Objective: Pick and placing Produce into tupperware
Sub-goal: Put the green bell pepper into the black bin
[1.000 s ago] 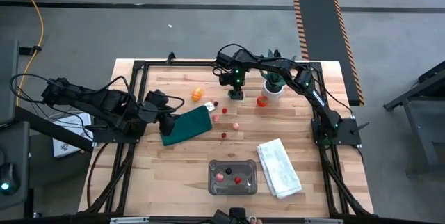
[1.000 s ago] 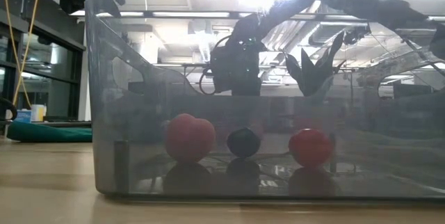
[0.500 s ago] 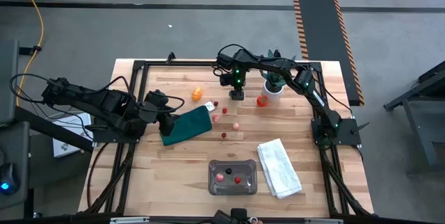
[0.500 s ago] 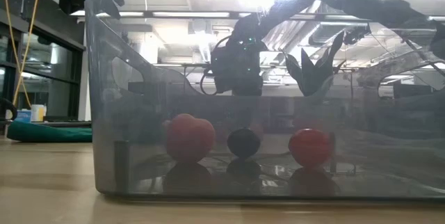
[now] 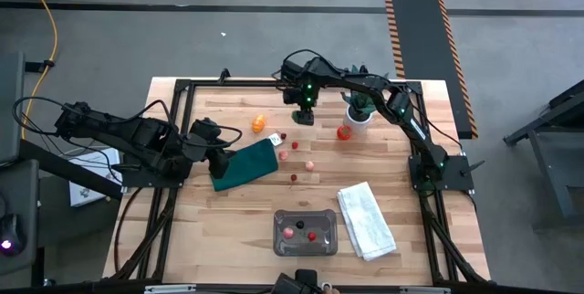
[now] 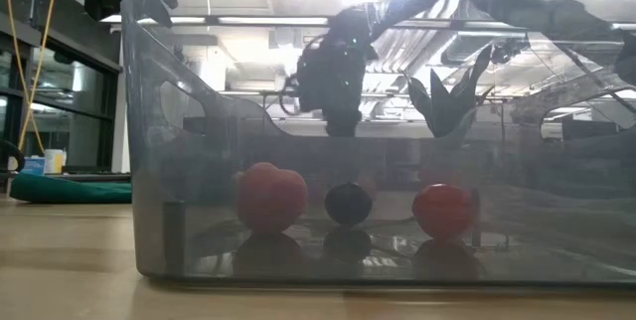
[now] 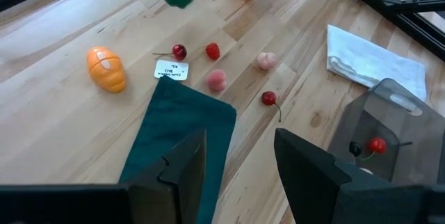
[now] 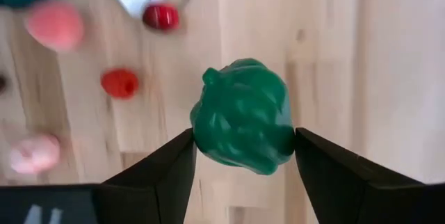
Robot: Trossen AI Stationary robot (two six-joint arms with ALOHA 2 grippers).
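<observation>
Right arm lifted toward the table's far edge since a second ago, green piece in its grip.

Pale wooden plank table on grey floor. Right gripper is clamped on the knobbly green toy vegetable, raised clear of the boards. Left gripper, fingers apart, holds nothing over the dark green cloth. Clear greyish plastic tupperware sits at the near edge, well apart from the right gripper.

The pale wooden plank surface carries a clear grey plastic tupperware, folded white towel, dark green cloth, white-potted plant and scattered small toy produce.
</observation>
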